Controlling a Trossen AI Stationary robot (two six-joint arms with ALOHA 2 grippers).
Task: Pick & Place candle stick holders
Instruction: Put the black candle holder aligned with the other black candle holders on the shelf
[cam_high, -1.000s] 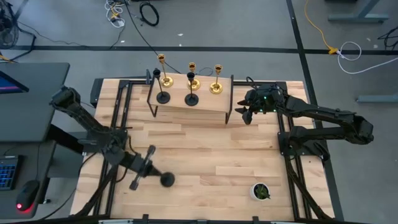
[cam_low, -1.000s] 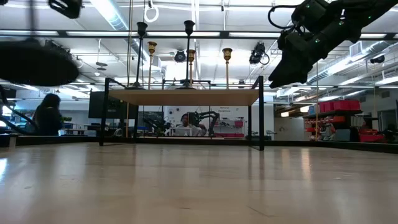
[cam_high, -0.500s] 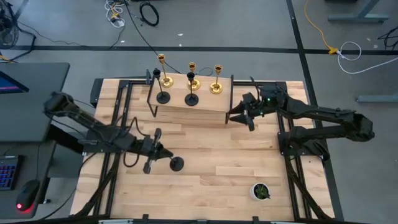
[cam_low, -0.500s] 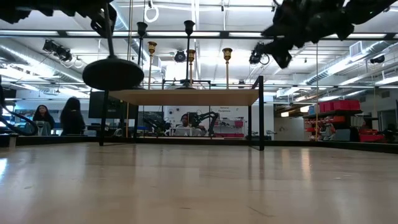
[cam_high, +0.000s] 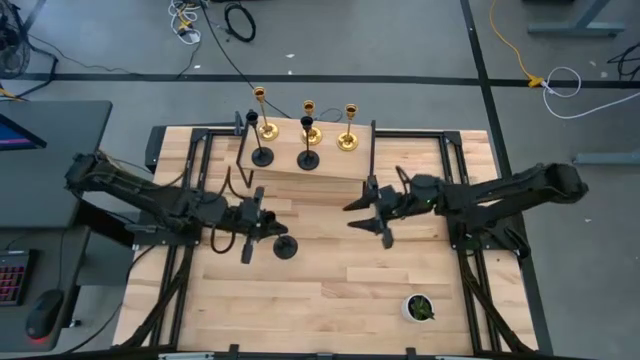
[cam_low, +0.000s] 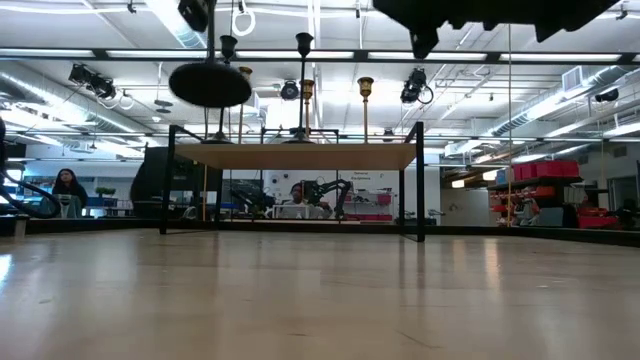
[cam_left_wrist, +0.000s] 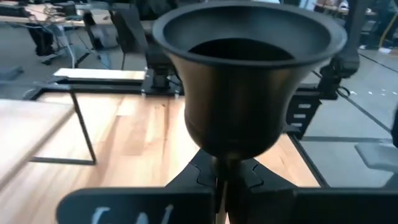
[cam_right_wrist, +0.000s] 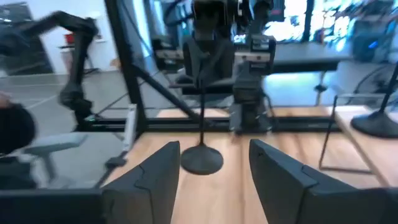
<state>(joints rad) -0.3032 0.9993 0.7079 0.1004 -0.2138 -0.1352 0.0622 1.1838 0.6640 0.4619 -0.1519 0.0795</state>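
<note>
Five candle stick holders stood on the raised wooden shelf (cam_high: 330, 170) at the far side of the bench (cam_high: 330, 290): three gold holders (cam_high: 307, 118) in the back row and two black holders (cam_high: 308, 158) in front of them. By my reckoning that left one more to place.

Item six, the black candle stick holder (cam_high: 283, 244), hung clear of the bench in my left gripper (cam_high: 262, 222), near the middle of the bench and short of the shelf. Those fingers were clenched on its thin stem, round base forward and cup toward the wrist camera. In the low view its base (cam_low: 210, 85) floated level with the stems on the shelf, so I judged it in transit, not yet set down.

My right gripper (cam_high: 372, 208) hovered over the bench just in front of the shelf's right end, fingers (cam_right_wrist: 152, 180) spread and grasping nothing, facing the carried holder across the gap.

Materials, as catalogued:
- Black holders: matte dark finish, flat disc base, slim rod stem, flared bell-shaped cup (cam_left_wrist: 249, 81).
- Gold holders: polished, reflective, same slender form.
- Shelf: pale wood slab on a thin black metal frame.
- Bench: light butcher-block planks with visible grain.

Also present: a small white pot with a green plant (cam_high: 419, 308), near the front right, well apart from everything else.
</note>
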